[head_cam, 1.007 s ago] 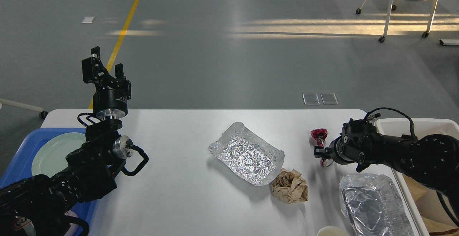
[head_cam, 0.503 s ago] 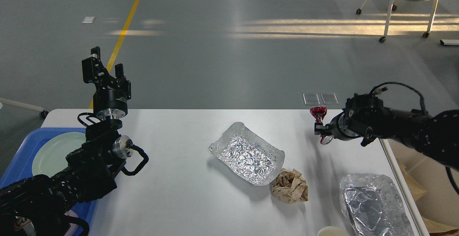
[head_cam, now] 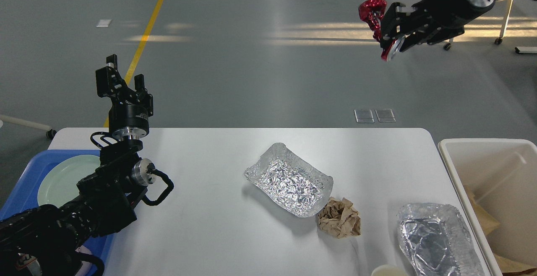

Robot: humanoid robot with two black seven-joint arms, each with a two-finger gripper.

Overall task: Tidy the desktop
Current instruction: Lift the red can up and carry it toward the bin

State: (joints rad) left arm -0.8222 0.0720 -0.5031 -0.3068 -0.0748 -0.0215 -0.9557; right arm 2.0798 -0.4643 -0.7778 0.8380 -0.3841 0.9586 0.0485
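Observation:
The white desktop (head_cam: 209, 234) fills the lower part of the head view. On it lie a crumpled foil tray (head_cam: 289, 179) in the middle, a ball of brown paper (head_cam: 339, 217) beside it, and a second foil tray (head_cam: 438, 238) near the right front. High above the floor at the top right, my right gripper (head_cam: 388, 28) is shut on a crumpled red drink can (head_cam: 371, 9). My left gripper (head_cam: 123, 76) points upward over the desktop's far left corner, open and holding nothing.
An off-white bin (head_cam: 482, 146) with brown paper inside stands past the desktop's right edge. A blue tray (head_cam: 16, 196) carrying a pale green plate (head_cam: 63, 175) sits at the left. A cup rim (head_cam: 388, 271) shows at the front edge. A wheeled chair (head_cam: 457, 16) stands far right.
My right arm has risen steeply from the desktop's right side to the top right, carrying the red can with it. The left arm has not moved.

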